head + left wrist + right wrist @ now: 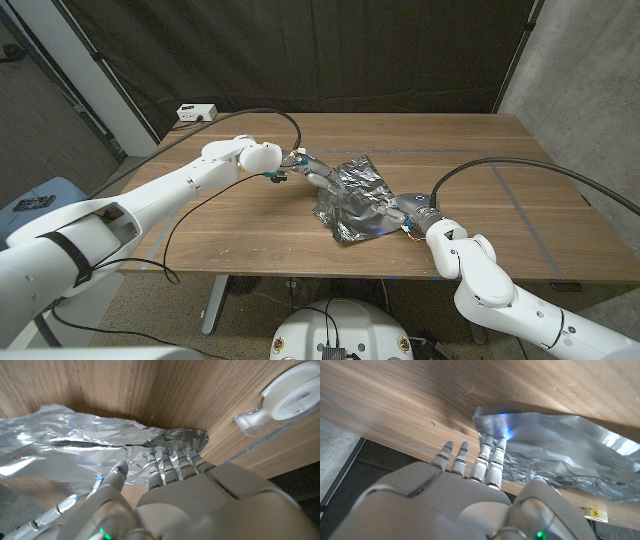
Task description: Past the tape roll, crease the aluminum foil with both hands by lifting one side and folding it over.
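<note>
Wooden and brown, the broad rectangular table (250,215) carried the whole scene, set in front of a dark curtain backdrop (330,55). White and jointed, the robot's left arm (150,195) reached in across the near left of the table, while the white right arm (490,285) came up from the near right corner, a black cable (520,168) arching over it.

Near the middle of the tabletop lay the crumpled silver sheet of aluminum foil (352,195), its surface heavily wrinkled and part of it raised off the wood. The left hand (312,172) met the foil's far left edge; in the left wrist view its fingers (172,462) were stretched out close together with their tips on the foil's corner, the thumb apart, though whether they pinched the sheet could not be told. The right hand (405,212) touched the foil's near right side; in the right wrist view its fingers (490,460) were extended, two tips lying on the foil's edge and two over bare wood, and a firm hold could not be made out.

A white plastic tape roll in its dispenser (287,397) sat on the wood beyond the left hand in the left wrist view. A small white box (196,112) rested at the table's far left corner.
</note>
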Robot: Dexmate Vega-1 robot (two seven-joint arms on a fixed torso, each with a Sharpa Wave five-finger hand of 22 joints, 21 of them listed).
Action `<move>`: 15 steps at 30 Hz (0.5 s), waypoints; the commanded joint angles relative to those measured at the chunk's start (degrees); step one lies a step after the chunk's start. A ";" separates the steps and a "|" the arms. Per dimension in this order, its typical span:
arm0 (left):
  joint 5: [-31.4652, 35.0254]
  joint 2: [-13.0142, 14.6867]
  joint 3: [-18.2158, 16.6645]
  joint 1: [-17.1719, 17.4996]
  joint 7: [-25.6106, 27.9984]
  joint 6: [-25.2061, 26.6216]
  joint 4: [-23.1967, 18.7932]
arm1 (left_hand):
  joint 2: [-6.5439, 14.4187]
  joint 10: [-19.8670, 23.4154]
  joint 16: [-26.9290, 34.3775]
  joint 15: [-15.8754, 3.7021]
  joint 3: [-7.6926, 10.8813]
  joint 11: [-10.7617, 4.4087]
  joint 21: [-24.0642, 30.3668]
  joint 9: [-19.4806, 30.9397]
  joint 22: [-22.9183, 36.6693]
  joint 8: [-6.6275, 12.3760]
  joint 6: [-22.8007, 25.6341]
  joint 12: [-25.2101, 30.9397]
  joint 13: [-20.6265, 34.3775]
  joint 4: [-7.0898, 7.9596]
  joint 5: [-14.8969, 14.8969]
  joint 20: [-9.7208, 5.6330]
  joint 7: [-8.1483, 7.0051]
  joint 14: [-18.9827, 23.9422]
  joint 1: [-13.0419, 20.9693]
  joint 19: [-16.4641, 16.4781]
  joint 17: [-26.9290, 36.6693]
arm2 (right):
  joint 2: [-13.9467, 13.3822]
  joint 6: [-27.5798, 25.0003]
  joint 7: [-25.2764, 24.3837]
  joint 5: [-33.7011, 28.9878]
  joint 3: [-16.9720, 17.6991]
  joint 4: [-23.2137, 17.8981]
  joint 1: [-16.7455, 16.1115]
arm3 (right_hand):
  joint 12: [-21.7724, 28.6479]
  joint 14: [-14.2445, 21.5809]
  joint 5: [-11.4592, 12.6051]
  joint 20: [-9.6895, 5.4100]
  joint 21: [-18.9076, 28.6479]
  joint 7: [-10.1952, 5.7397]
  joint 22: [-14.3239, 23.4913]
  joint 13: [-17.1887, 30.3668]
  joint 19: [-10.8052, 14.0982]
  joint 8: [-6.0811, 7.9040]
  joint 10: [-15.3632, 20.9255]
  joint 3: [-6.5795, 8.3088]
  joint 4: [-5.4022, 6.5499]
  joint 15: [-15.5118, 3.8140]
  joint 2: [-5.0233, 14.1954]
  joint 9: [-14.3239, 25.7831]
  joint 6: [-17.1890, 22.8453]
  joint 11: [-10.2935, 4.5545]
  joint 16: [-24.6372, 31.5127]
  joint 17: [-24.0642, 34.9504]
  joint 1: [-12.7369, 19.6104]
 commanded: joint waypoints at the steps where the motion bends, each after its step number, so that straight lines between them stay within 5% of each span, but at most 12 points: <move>1: 0.01 -0.06 -0.04 -0.22 0.47 -0.80 0.82 | -0.12 0.41 -0.22 0.34 0.41 -0.20 -0.19 0.12 0.10 0.24 0.36 0.25 0.25 0.01 -0.15 0.12 0.25 0.43 -0.44 0.34 0.03 | -0.71 0.11 -0.20 -0.40 -0.07 -1.99 0.23 | 0.03 0.43 0.04 -0.37 0.24 -0.31 -0.07 0.22 0.06 -0.25 0.12 0.27 0.23 0.08 -0.12 -0.06 0.20 -0.31 0.32 -0.01 0.59; 15: 0.10 0.53 -0.33 0.14 1.20 -1.30 0.67 | -0.11 0.40 -0.22 0.44 0.47 -0.26 -0.20 0.13 0.10 0.24 0.36 0.23 0.25 -0.02 -0.14 0.15 0.26 0.46 -0.46 0.36 0.03 | -1.10 0.63 2.27 -4.11 1.16 -7.74 -0.49 | -0.05 0.56 0.00 0.44 0.31 -0.41 -0.09 0.23 0.53 -0.28 0.20 0.46 0.14 0.11 -0.13 -0.06 0.46 -0.21 0.26 -0.03 0.80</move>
